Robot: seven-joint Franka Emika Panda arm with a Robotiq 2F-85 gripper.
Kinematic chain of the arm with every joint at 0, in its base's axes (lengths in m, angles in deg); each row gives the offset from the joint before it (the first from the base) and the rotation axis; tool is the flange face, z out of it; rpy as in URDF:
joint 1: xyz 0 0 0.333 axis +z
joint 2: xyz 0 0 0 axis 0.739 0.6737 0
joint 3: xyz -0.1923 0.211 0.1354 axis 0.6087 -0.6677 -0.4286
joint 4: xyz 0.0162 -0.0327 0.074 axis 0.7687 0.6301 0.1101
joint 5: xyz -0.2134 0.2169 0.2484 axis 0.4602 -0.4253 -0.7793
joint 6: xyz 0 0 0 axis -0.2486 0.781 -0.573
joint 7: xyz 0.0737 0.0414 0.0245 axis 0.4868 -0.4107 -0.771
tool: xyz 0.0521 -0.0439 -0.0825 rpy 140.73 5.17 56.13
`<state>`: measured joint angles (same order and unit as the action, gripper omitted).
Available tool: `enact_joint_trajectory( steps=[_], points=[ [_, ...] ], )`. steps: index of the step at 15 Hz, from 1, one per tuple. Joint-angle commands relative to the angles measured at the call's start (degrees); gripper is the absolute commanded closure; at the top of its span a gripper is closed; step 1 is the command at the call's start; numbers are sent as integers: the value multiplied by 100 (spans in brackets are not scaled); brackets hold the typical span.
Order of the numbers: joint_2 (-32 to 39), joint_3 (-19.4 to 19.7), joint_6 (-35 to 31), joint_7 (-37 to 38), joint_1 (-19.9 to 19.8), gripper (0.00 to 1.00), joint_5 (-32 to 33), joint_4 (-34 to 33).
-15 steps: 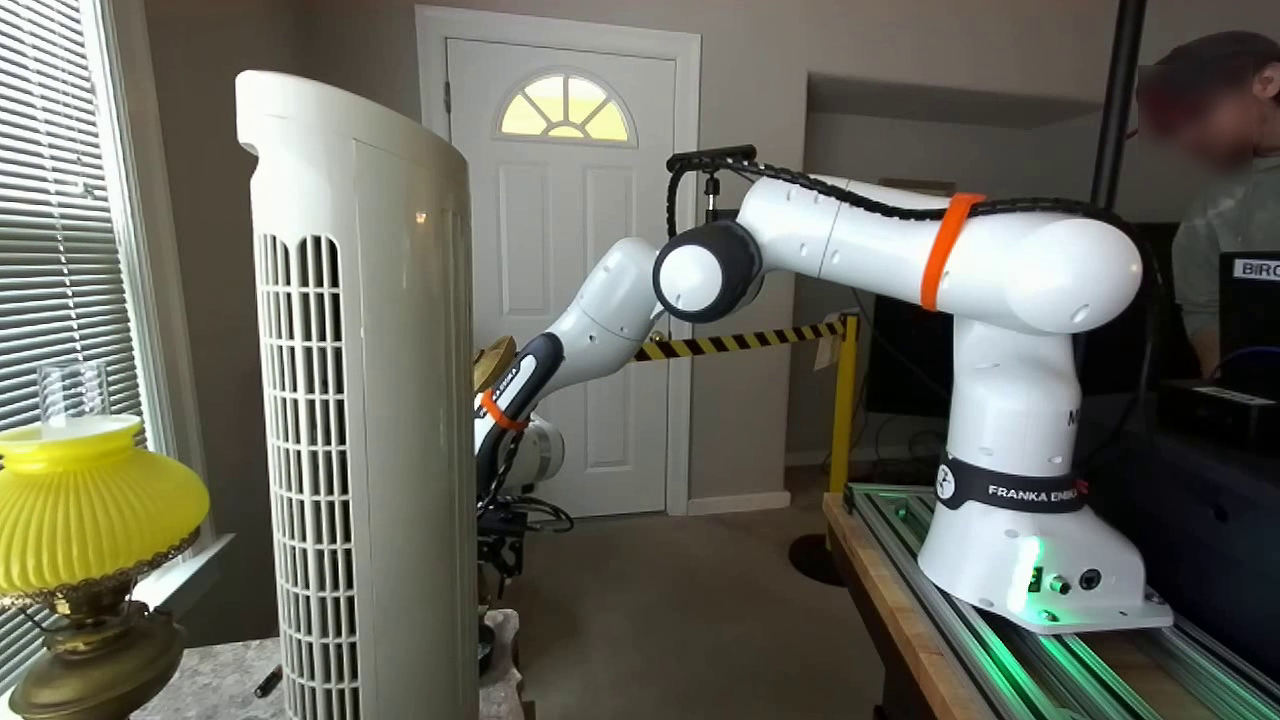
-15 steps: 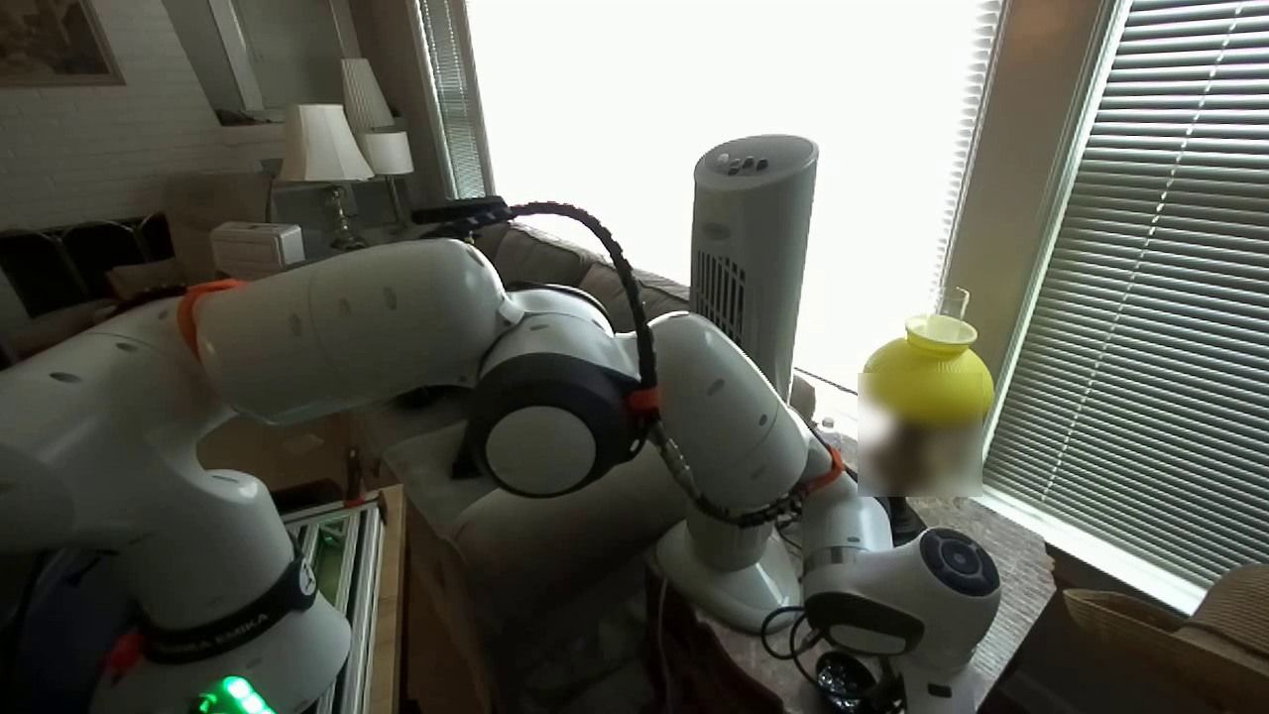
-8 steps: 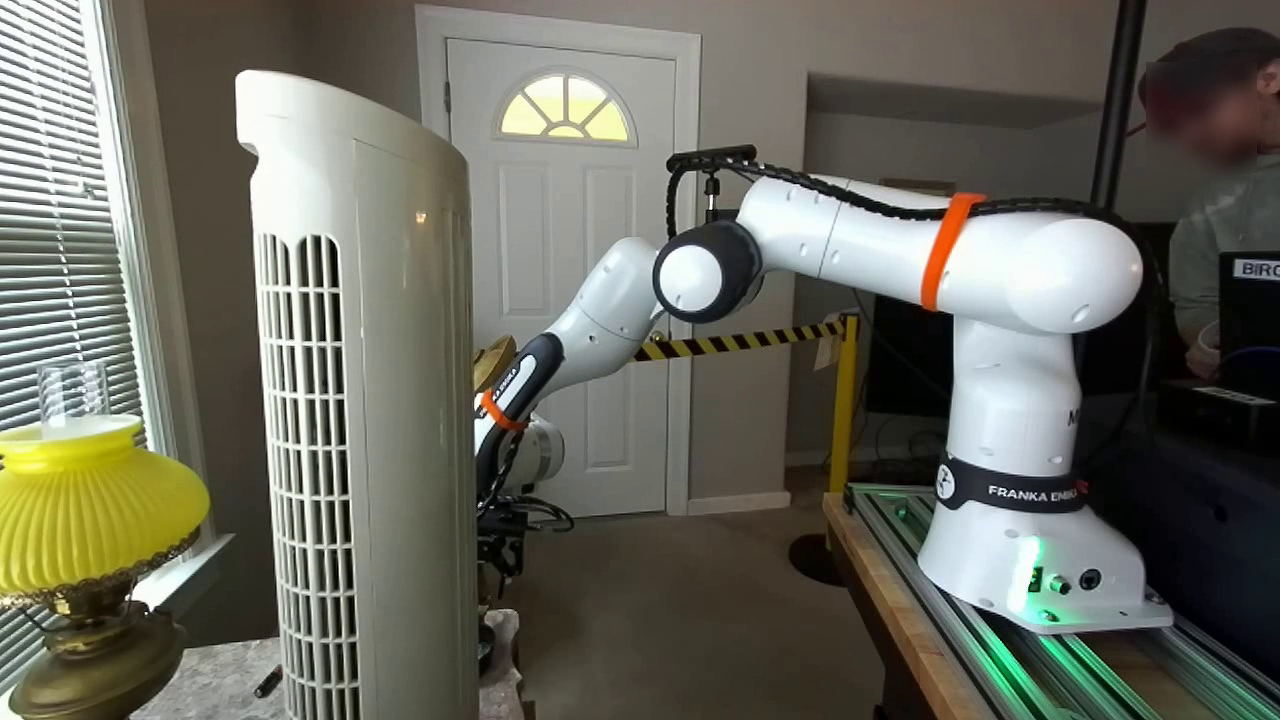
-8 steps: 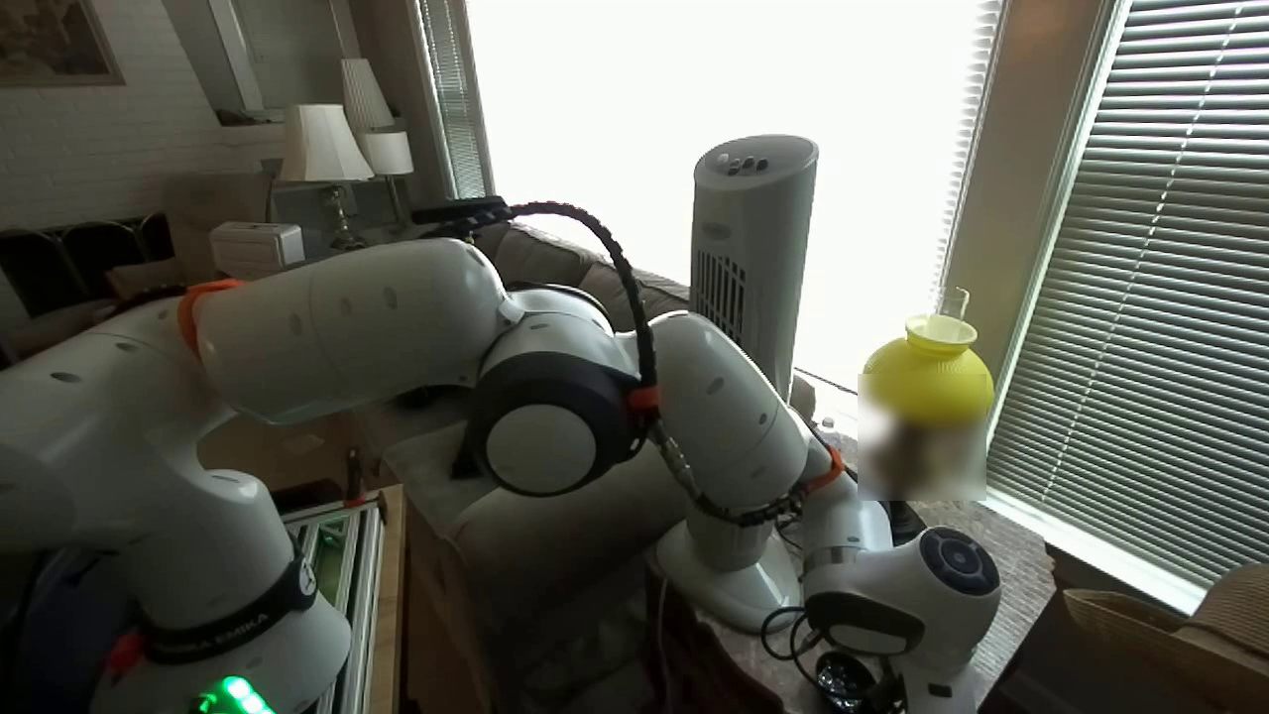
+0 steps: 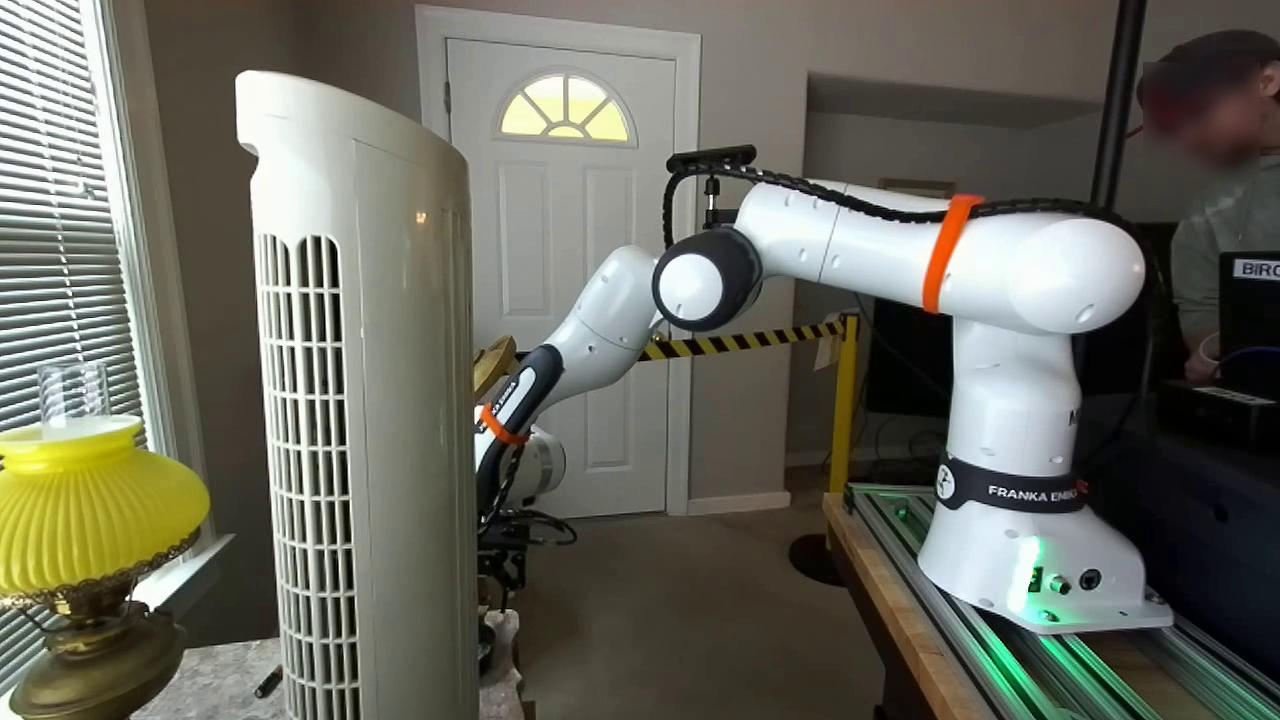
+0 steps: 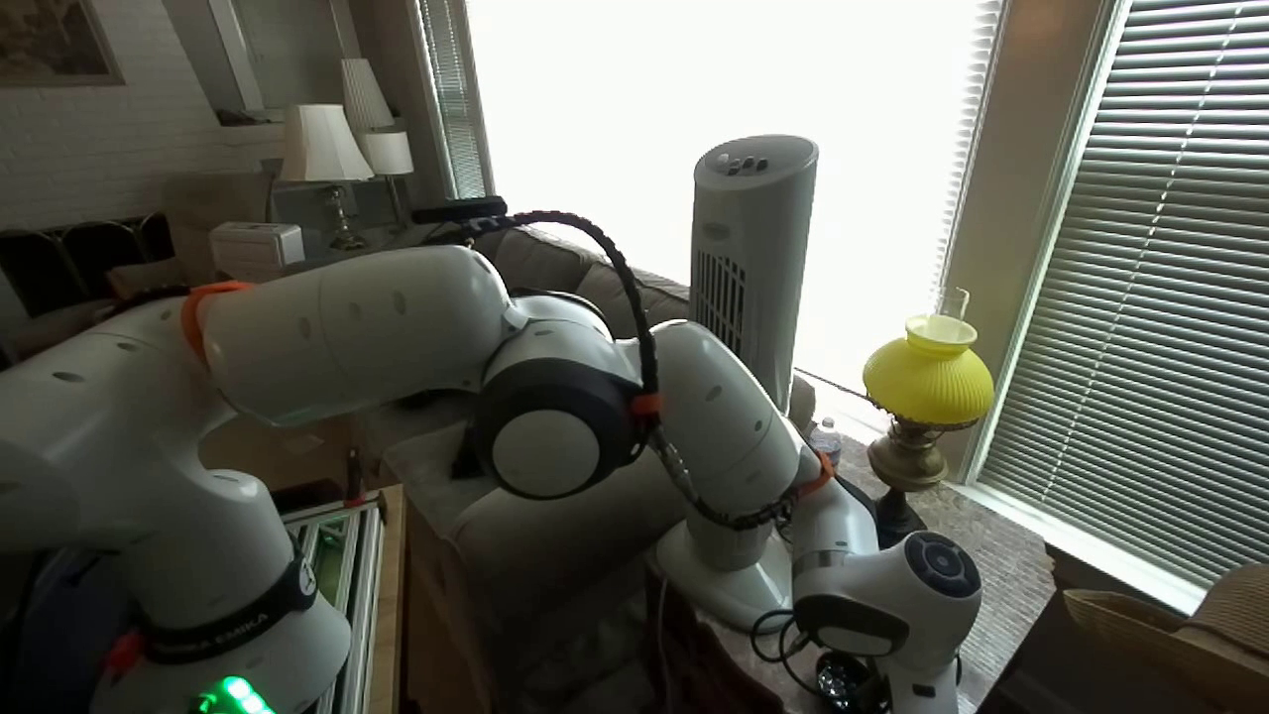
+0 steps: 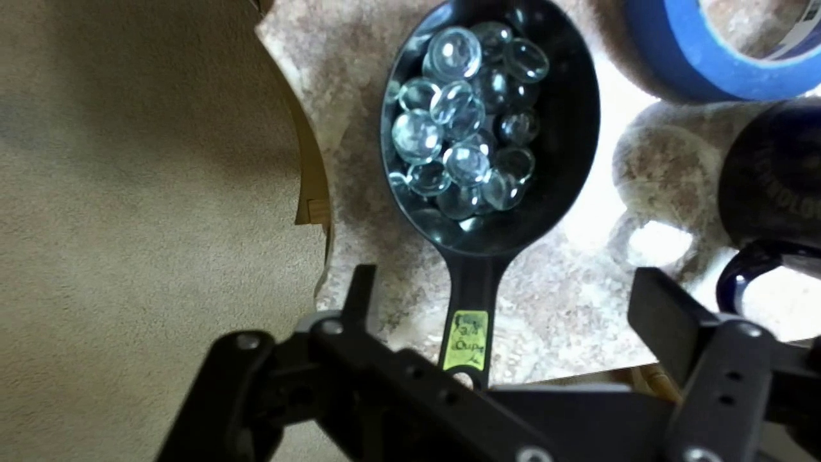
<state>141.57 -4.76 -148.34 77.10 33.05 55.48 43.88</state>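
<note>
Wrist view: found the black oval plastic scoop (image 7: 494, 234), holding clear rounded glassy beads (image 7: 462, 128), lying on the mottled grey-beige surface (image 7: 564, 321) ahead of the widely parted jaws, with long axis and yellow-labelled handle (image 7: 473, 282) pointing back toward their gap.

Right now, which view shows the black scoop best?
The wrist view: the scoop shows nearly whole from above. In an exterior view, the arm partly hides its beads; in an exterior view, probably a sliver shows past the fan.

The scoop handle (image 7: 474, 298) seems partly hidden.
</note>
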Motion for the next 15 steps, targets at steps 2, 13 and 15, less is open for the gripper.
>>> enact_joint_trajectory(
  steps=[2, 13, 15],
  points=[
    [264, 144, -184, 4, 109, 0, -74, -191],
    [328, 176, -322, -63, 97, 21, -71, -155],
    [334, 156, -326, -86, 83, 23, -75, -159]
  ],
)
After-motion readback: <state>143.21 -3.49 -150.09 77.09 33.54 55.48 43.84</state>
